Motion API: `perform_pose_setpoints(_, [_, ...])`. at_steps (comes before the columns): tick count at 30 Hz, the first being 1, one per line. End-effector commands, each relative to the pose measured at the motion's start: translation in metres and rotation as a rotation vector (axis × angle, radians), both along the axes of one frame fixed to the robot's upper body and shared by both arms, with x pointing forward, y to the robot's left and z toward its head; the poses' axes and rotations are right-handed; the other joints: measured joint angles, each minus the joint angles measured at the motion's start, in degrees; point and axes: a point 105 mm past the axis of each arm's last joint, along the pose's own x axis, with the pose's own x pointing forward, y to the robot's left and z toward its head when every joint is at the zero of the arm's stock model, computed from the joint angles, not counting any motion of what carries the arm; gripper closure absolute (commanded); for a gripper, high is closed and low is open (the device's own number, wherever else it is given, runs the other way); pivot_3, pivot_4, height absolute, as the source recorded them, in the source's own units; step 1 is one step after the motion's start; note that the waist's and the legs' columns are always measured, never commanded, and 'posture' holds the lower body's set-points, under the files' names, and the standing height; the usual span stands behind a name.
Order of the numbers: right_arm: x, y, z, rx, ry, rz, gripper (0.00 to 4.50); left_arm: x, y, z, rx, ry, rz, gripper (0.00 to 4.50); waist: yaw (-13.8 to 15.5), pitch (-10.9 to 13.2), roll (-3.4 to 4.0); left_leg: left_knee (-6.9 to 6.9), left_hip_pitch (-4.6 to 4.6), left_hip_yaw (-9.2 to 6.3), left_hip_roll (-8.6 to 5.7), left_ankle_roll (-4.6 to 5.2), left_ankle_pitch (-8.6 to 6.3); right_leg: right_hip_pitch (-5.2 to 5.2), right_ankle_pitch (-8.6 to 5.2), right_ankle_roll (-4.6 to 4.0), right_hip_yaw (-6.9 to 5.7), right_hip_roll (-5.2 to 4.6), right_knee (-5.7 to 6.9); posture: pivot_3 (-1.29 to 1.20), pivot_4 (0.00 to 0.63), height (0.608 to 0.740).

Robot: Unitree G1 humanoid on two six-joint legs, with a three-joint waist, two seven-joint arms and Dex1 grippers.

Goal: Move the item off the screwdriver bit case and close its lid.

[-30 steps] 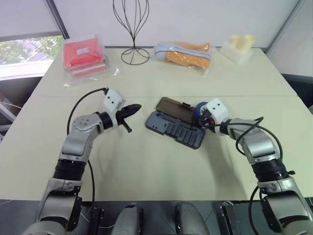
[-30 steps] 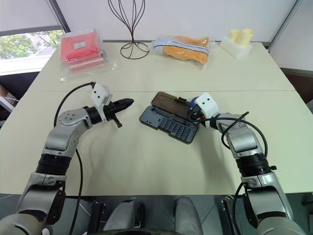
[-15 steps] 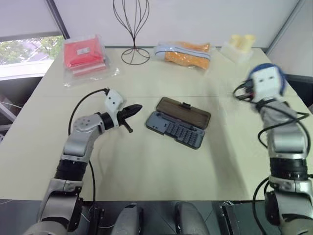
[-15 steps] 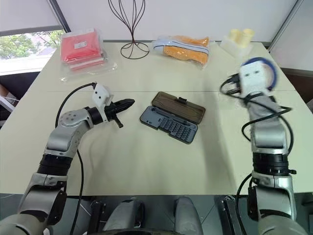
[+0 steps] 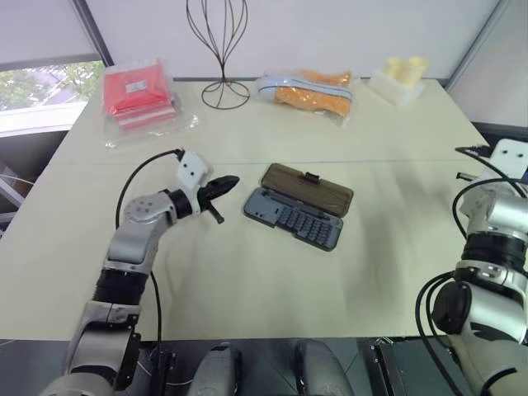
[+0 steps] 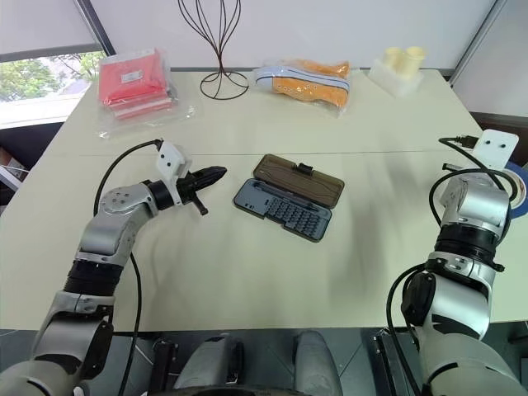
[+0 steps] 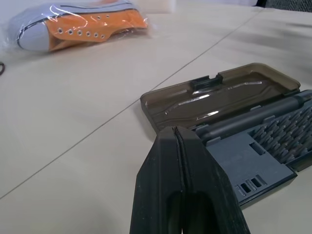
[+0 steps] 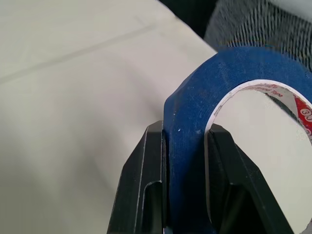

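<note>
Right hand [image 8: 185, 146] grips the roll of blue tape [image 8: 229, 122] across its wall — one finger outside, one inside the white core — at the table's [image 5: 247, 272] far-right edge, well apart from the screwdriver bit case [image 5: 293, 217]. We judge the roll is out there so that nothing obstructs the lid. The case sits mid-table, dark grey plastic with ribbed rows of bits; its lid [image 5: 307, 186], smoky translucent brown with a black latch tab, lies folded flat on the far side. Left hand [image 7: 178, 141] — fingers pressed together, empty — hovers just left of the case, well placed, we judge, to flip the lid.
</note>
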Motion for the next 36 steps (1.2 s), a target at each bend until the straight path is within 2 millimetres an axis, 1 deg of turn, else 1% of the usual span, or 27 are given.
perform_pose_setpoints(1, [-0.001,-0.002,0.01,0.009,-0.054,-0.014,4.03,-0.003,0.002,0.013,0.001,-0.057,0.003,4.5,0.0,0.0,0.01,0.0,0.0,0.0,0.0,0.0,0.0,0.0,0.0,0.0,0.0,0.0,0.0,0.0,0.15,0.74])
perform_pose_setpoints(2, [-0.001,-0.001,0.008,0.027,-0.055,-0.013,4.03,-0.003,0.002,0.012,0.002,-0.056,0.004,4.5,0.0,0.0,0.01,0.0,0.0,0.0,0.0,0.01,0.0,0.0,0.0,0.0,0.0,0.0,0.0,0.0,0.15,0.74])
perform_pose_setpoints(4, [0.0,0.002,0.005,0.044,-0.056,-0.002,3.01,-0.003,0.002,0.012,0.003,-0.055,0.004,4.5,0.0,0.0,0.01,0.0,0.0,-0.01,0.0,0.01,0.0,0.01,0.0,0.0,0.0,0.0,0.0,0.0,0.15,0.74])
perform_pose_setpoints(5, [0.0,0.002,0.005,0.041,-0.057,-0.002,2.7,-0.003,0.002,0.012,0.002,-0.054,0.004,4.5,0.0,0.0,0.01,0.0,0.0,0.0,0.0,0.01,-0.01,0.01,0.0,0.0,0.0,0.0,0.0,0.0,0.15,0.74])
perform_pose_setpoints(10, [-0.001,0.002,0.007,0.047,-0.066,0.007,0.28,-0.002,0.001,0.012,0.004,-0.05,0.002,4.5,0.0,0.0,0.01,0.0,0.0,0.0,0.0,0.01,-0.01,0.01,0.0,0.0,0.0,0.0,0.0,0.0,0.15,0.74])
perform_pose_setpoints(11, [-0.001,0.003,0.008,0.047,-0.066,0.011,0.06,-0.002,0.001,0.012,0.004,-0.05,0.002,4.5,0.0,0.0,0.01,0.0,0.0,0.0,0.0,0.01,-0.01,0.01,0.0,0.0,0.0,0.0,0.0,0.0,0.15,0.74])
perform_pose_setpoints(13, [0.0,0.004,0.012,0.025,-0.072,0.028,0.06,-0.001,0.0,0.012,0.004,-0.05,0.001,4.5,0.0,0.0,0.01,0.0,0.0,0.0,0.0,0.01,-0.01,0.0,0.0,0.0,0.0,0.0,0.0,0.0,0.15,0.74])
perform_pose_setpoints(16, [0.006,0.016,0.035,-0.066,-0.116,0.137,0.06,-0.001,0.0,0.013,0.002,-0.05,-0.001,4.5,0.0,0.0,0.03,0.0,0.0,0.0,0.0,0.1,-0.05,0.0,0.0,0.0,0.0,0.0,0.0,0.0,0.15,0.74])
perform_pose_setpoints(17, [0.007,0.02,0.039,-0.073,-0.124,0.157,0.06,-0.001,0.0,0.013,0.002,-0.05,-0.001,4.5,-0.1,0.0,0.04,0.0,-0.01,0.0,0.0,0.16,-0.09,0.0,0.0,0.0,0.0,0.0,0.0,0.0,0.15,0.74])
perform_pose_setpoints(19, [0.018,0.045,0.059,-0.147,-0.17,0.336,0.06,-0.001,0.0,0.014,-0.001,-0.05,-0.002,4.5,-0.1,0.0,0.05,0.0,0.01,0.0,0.0,0.22,-0.12,0.0,0.0,0.0,0.0,0.01,0.0,0.0,0.15,0.74])
perform_pose_setpoints(20, [0.024,0.062,0.067,-0.165,-0.182,0.442,0.06,-0.001,0.0,0.014,-0.002,-0.049,-0.003,4.5,-0.1,0.1,0.14,0.0,0.01,-0.01,0.01,0.23,-0.13,0.0,0.0,0.0,0.0,0.01,0.0,0.0,0.15,0.74])
perform_pose_setpoints(21, [0.028,0.079,0.072,-0.164,-0.191,0.547,0.06,-0.001,0.0,0.014,-0.002,-0.049,-0.004,4.5,-0.3,0.1,0.18,0.0,0.0,0.0,0.0,0.24,-0.14,-0.02,0.0,0.0,0.0,0.02,0.0,0.0,0.15,0.74])
perform_pose_setpoints(22, [0.03,0.088,0.073,-0.157,-0.193,0.606,0.06,0.0,-0.001,0.014,-0.002,-0.048,-0.004,4.5,-0.4,0.1,0.17,0.0,0.01,0.02,0.0,0.26,-0.15,-0.02,0.0,0.01,0.01,0.02,0.0,0.0,0.15,0.74])
perform_pose_setpoints(23, [0.032,0.105,0.076,-0.161,-0.194,0.716,0.06,-0.001,-0.001,0.014,-0.002,-0.047,-0.007,4.5,-0.4,0.1,0.17,0.0,0.04,0.01,0.01,0.26,-0.15,-0.01,0.0,0.0,0.0,0.03,0.0,0.0,0.15,0.74])
perform_pose_setpoints(24, [0.033,0.115,0.077,-0.166,-0.192,0.788,0.06,-0.001,-0.001,0.014,-0.002,-0.046,-0.008,4.5,-0.4,0.1,0.17,0.0,0.03,-0.02,0.03,0.27,-0.15,0.0,0.0,0.01,-0.02,0.05,0.0,0.0,0.15,0.74])
perform_pose_setpoints(26, [0.032,0.145,0.069,-0.203,-0.103,1.004,0.06,-0.001,-0.002,0.013,-0.001,-0.045,-0.016,4.5,-0.3,0.1,0.17,0.01,0.03,-0.03,0.03,0.27,-0.15,0.01,0.0,0.0,-0.02,0.05,0.01,0.0,0.15,0.74])
perform_pose_setpoints(29, [0.029,0.17,0.052,-0.294,0.06,1.221,0.06,0.0,-0.003,0.012,0.001,-0.044,-0.027,4.5,0.1,0.1,0.17,0.02,0.0,-0.02,0.01,0.27,-0.16,0.01,0.0,0.01,-0.02,0.03,-0.03,0.0,0.15,0.74])
perform_pose_setpoints(30, [0.028,0.175,0.047,-0.308,0.095,1.269,0.06,0.001,-0.004,0.012,0.003,-0.044,-0.029,4.5,0.3,0.1,0.16,0.03,-0.01,-0.04,-0.01,0.27,-0.15,0.02,0.0,0.01,-0.03,0.03,-0.04,0.0,0.15,0.74])
perform_pose_setpoints(33, [0.026,0.195,0.036,-0.273,0.178,1.44,0.06,0.003,-0.006,0.012,0.002,-0.047,-0.035,4.5,0.2,0.1,0.14,0.06,-0.02,-0.03,-0.01,0.27,-0.15,0.03,0.0,0.01,-0.03,0.03,-0.06,0.0,0.15,0.74])
perform_pose_setpoints(36, [0.036,0.201,0.027,-0.239,0.221,1.465,0.06,0.004,-0.008,0.013,-0.009,-0.054,-0.032,4.5,0.1,0.1,0.14,0.06,-0.01,-0.03,-0.01,0.24,-0.14,0.02,0.0,0.01,-0.03,0.03,-0.05,0.0,0.15,0.74])
